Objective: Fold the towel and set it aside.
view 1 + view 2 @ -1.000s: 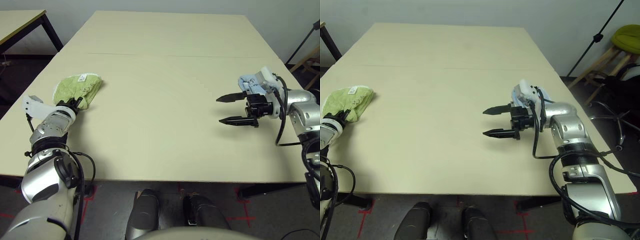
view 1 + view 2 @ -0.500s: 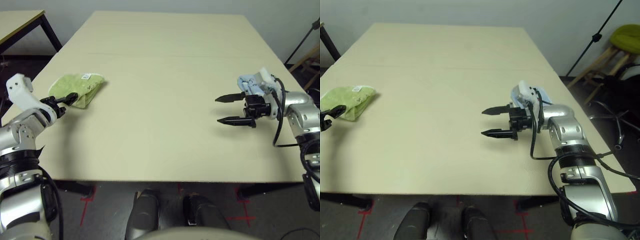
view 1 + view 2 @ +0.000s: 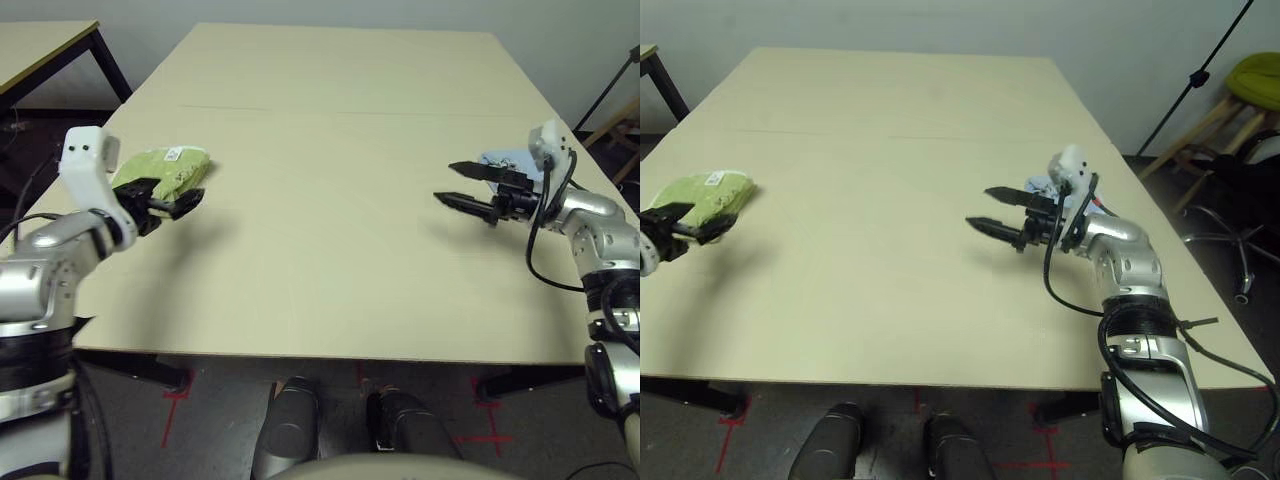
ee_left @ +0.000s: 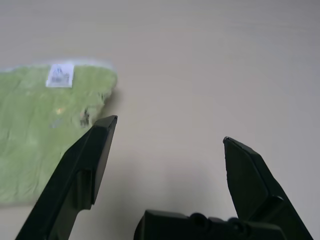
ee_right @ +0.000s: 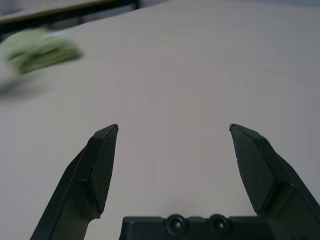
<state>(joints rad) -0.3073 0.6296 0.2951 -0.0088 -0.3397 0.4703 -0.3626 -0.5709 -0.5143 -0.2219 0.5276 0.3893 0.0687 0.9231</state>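
We see the towel (image 3: 165, 168), folded into a small green bundle, lying on the tabletop (image 3: 320, 200) near its left edge. Our left pincer (image 3: 165, 197) hangs just beside the towel, wide open and empty. Our right pincer (image 3: 462, 186) is well apart from the towel, also open and empty.

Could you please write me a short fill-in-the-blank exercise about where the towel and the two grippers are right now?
1. The green towel lies folded near the table's ____ edge.
2. The left gripper holds ____.
3. The fingers of the right gripper stand ____.
4. The small label on the towel is ____.

Missing words: left; nothing; open; white
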